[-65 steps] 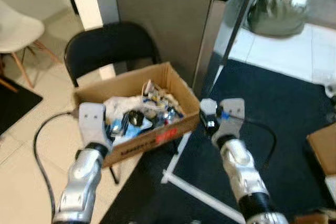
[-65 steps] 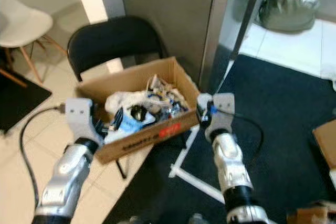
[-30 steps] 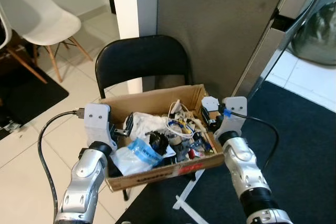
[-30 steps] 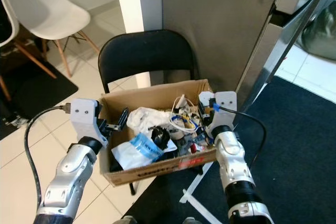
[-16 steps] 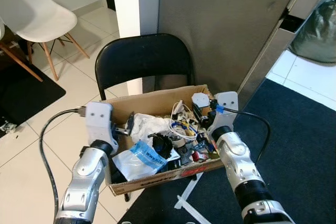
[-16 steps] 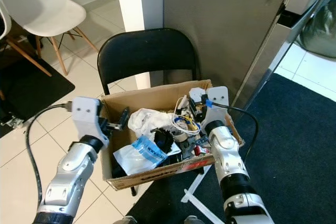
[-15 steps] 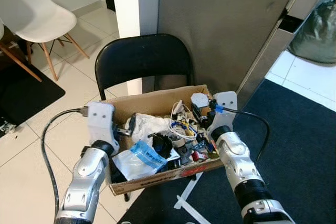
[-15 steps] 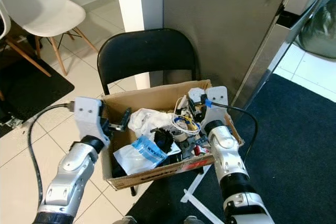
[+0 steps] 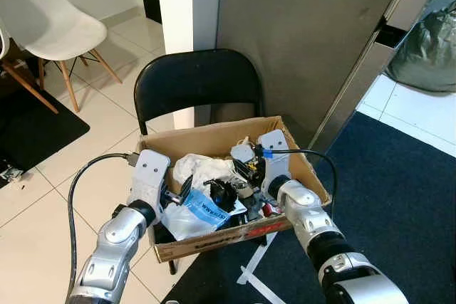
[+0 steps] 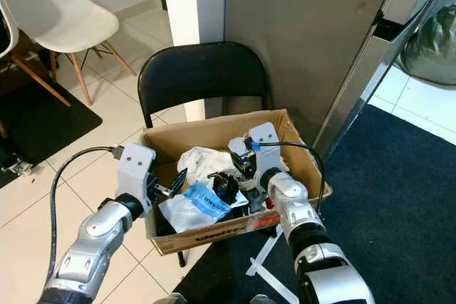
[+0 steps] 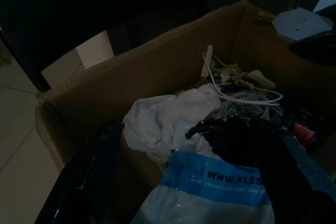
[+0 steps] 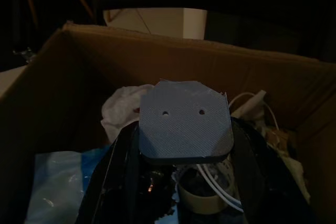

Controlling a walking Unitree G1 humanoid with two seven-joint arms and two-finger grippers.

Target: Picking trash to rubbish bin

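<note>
You have an open cardboard box (image 9: 296,158) sitting on the seat of a black folding chair (image 9: 196,83), and it is full of trash. In it you can make out a crumpled white tissue (image 11: 170,116), a clear plastic bag with a blue printed band (image 9: 203,208), a crumpled black piece (image 9: 224,194), a tangle of white cable (image 11: 247,93) and small mixed scraps toward the box's far right corner.

Your right gripper (image 12: 181,182) is inside the box above the middle of the pile; its fingers stand apart, with the cable and a pale round piece between and just past them, and a grey flat piece with two holes gripped between them. Your left gripper (image 9: 178,191) is at the box's left wall, its fingers spread open beside the plastic bag and tissue, holding nothing.
</note>
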